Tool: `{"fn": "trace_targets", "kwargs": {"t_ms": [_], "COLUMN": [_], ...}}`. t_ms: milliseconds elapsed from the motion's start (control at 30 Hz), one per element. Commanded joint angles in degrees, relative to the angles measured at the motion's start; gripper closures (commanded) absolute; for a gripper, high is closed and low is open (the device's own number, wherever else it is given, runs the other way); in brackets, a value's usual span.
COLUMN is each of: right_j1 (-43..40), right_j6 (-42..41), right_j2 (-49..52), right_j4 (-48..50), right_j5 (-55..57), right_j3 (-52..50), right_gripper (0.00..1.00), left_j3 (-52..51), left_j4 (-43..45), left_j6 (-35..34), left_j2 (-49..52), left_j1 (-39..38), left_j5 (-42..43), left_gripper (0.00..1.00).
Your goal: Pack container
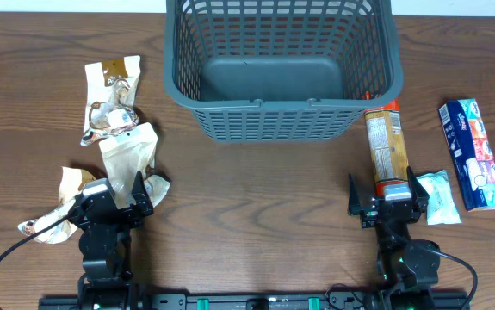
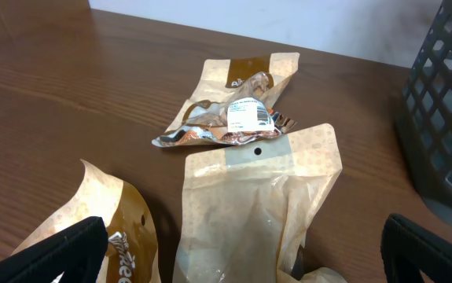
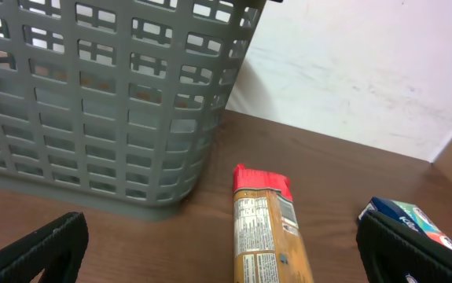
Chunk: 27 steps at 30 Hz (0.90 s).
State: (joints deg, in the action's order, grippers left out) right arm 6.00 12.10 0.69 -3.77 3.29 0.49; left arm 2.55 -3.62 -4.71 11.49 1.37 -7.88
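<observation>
Both sets of jaws are wide apart, nothing gripped. Container (image 1: 273,120) stands upright at the far middle of the worktop (image 1: 256,189), solid bottom in plain view. Pouch side: left jaws hang over tan snack pouches (image 1: 129,151), with a crumpled pouch (image 1: 109,99) further out, left of the container. Other side: right jaws stand either side of the near end of a lying long packet (image 1: 386,142), whose far end is just beside the container's front right corner. Pale packet (image 1: 441,196) and blue tissue pack (image 1: 473,155) lie further right.
</observation>
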Motion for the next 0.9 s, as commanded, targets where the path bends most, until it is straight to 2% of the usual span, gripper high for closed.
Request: {"fn": "trace_targets", "kwargs": {"t_ms": [0,400,567,700,867], "right_j1": [-0.68,-0.68,-1.77,-6.01,-13.53], "right_j6": [-0.92,-1.77,-17.88,-18.93,-12.74], "right_j2": [-0.35,-0.35,-0.28,2.6,18.01], "right_j4": [-0.22,0.04,0.46,-3.76,-17.25], "right_j5": [0.33,0.5,7.06,5.6,0.22], "right_j3": [-0.17,-0.17,2.25,12.07,33.79], "right_gripper": [0.01,0.01,0.01,0.01,0.01], "left_j3": [-1.79,-1.79,-1.79,-1.79,-1.79], "left_j4": [-0.76,-0.13,-0.11,-0.11,-0.11], "left_j6": [-0.52,-0.52,-0.57,-0.55,-0.55], "left_j2": [0.11,0.11,0.11,0.11,0.11], "left_j1": [-0.22,-0.22,-0.22,-0.22,-0.22], "left_j5": [-0.09,-0.09,-0.07,-0.09,-0.09], "left_gripper": [0.01,0.01,0.02,0.01,0.01]}}
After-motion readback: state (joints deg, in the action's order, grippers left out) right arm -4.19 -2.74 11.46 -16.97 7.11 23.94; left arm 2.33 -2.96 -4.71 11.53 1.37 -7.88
